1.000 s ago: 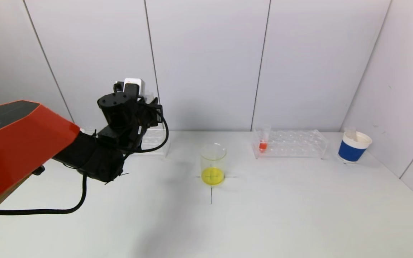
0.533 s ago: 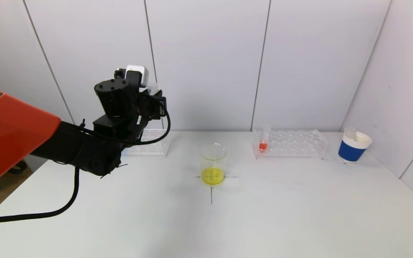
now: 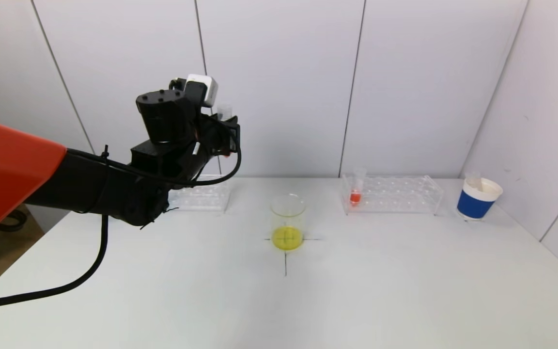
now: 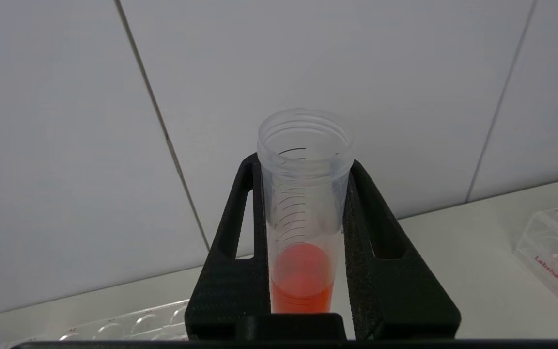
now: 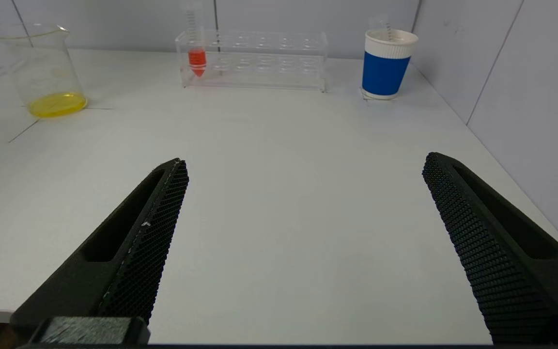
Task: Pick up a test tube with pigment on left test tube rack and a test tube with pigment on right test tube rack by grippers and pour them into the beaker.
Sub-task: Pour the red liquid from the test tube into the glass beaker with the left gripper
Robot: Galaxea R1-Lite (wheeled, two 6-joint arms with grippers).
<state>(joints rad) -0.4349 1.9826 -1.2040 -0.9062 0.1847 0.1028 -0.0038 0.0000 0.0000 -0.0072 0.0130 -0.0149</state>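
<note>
Your left pincer [image 4: 303,203] pinching the clear plastic test tube of orange-red pigment [image 4: 303,228], upright, raised left of the glass beaker of yellow liquid [image 3: 287,222], your right pincer [image 5: 303,165] spread wide, well above the white desk [image 5: 279,194] right of the beaker.

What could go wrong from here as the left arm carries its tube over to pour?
1. The test tube in the left gripper is uncapped; tilting early could spill orange pigment on the table.
2. The beaker mouth is wide, but a misaligned pour may still miss.
3. The beaker stands loose; a bump might tip its yellow liquid.
</note>
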